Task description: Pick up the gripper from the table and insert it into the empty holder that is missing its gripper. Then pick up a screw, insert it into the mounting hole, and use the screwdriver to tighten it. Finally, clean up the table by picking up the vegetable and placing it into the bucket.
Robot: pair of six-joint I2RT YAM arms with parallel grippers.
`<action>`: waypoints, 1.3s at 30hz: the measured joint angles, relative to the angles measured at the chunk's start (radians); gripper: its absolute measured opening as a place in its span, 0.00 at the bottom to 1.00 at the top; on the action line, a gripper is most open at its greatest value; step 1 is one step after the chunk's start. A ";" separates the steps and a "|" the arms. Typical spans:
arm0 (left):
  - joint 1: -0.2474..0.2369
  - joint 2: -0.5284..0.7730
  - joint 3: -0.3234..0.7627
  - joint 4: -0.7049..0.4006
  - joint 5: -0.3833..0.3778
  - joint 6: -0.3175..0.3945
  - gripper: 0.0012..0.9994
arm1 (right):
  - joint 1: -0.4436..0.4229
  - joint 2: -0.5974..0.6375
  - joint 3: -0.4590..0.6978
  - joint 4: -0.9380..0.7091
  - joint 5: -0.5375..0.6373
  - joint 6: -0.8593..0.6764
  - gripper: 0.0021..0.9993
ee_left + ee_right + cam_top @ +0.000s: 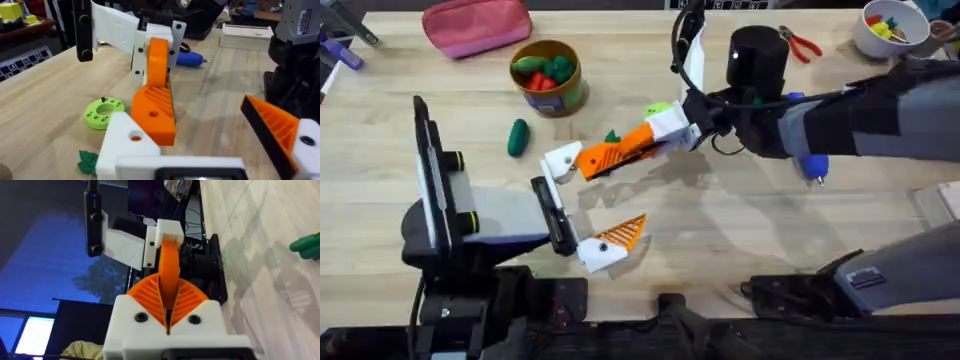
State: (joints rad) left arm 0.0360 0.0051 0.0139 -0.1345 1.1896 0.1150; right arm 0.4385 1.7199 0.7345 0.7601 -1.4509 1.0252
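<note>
Gripper (pixel 618 152), the small orange wedge, sits pinched between the ribbed orange pads of the right tool (pixel 665 135), closed on it, its far end at the white holder (pixel 560 163) (upper jaw of the left tool (pixel 582 205)); the left tool stands wide open, empty; green vegetable (pixel 518 137) lies on the table (pixel 720 230) near the bucket (pixel 549 76); blue screwdriver (pixel 190 59) lies behind the right arm.

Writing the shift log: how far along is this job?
Nothing looks finished. In hand: the right gripper holds the orange finger against the white holder, not visibly seated. Left: screwing, since the blue screwdriver lies on the table, and moving the green vegetable into the bucket.
</note>
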 joint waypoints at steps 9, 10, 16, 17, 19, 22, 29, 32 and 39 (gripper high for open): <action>0.000 0.000 0.000 0.000 0.000 -0.004 0.99 | 0.005 0.000 0.000 0.001 0.022 0.000 0.00; 0.000 0.000 0.000 0.000 0.000 -0.005 0.99 | 0.008 0.000 0.001 0.002 0.025 0.000 0.00; 0.000 0.000 0.000 0.000 0.000 -0.011 0.99 | 0.031 0.000 0.003 0.004 0.051 0.000 0.00; 0.000 0.000 0.000 0.000 0.000 -0.011 0.99 | 0.033 0.000 0.003 0.005 0.057 0.000 0.00; 0.000 0.000 0.000 0.000 0.000 -0.011 0.99 | 0.036 0.000 0.003 0.005 0.064 0.004 0.00; 0.000 0.000 0.000 0.000 0.000 -0.011 0.99 | 0.040 0.000 0.003 0.007 0.071 0.008 0.00; 0.000 0.000 0.000 0.000 0.000 -0.015 0.99 | 0.046 0.000 0.003 0.011 0.088 0.029 0.00; 0.000 0.000 0.000 0.000 0.000 -0.018 0.99 | 0.046 0.000 0.003 0.015 0.098 0.053 0.00; 0.000 0.000 0.000 0.000 -0.005 -0.019 0.99 | 0.061 0.000 0.003 0.052 0.141 0.113 0.00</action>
State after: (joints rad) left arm 0.0364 0.0054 0.0139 -0.1345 1.1851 0.0965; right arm 0.4994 1.7197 0.7380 0.8122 -1.3096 1.1378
